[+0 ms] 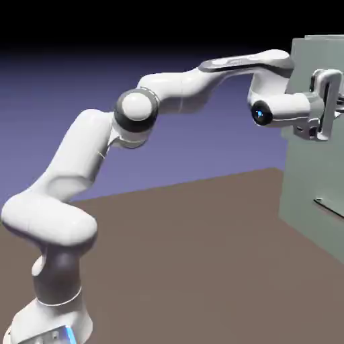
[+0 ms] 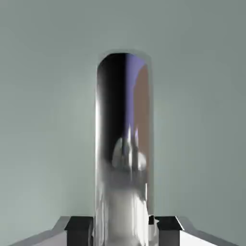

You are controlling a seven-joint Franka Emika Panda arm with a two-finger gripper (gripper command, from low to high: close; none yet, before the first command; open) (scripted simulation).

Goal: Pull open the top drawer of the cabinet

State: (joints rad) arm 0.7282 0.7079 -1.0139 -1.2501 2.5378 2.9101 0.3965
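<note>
The pale grey-green cabinet (image 1: 312, 195) stands at the exterior view's right edge. My gripper (image 1: 334, 111) is pressed up against the top drawer (image 1: 302, 57) near the cabinet's top. In the hand view the top drawer's flat front (image 2: 48, 96) fills the picture. Its shiny bar handle (image 2: 122, 144) runs from near the top down to the bottom edge, between my two fingertips (image 2: 79, 228). My gripper (image 2: 124, 230) is shut on that handle, with a fingertip against each side of it. Whether the drawer stands out from the cabinet cannot be told.
The second drawer's handle (image 1: 330, 205) juts out lower on the cabinet's front. The brown table (image 1: 201, 255) spreads between the robot's base (image 1: 57, 316) and the cabinet.
</note>
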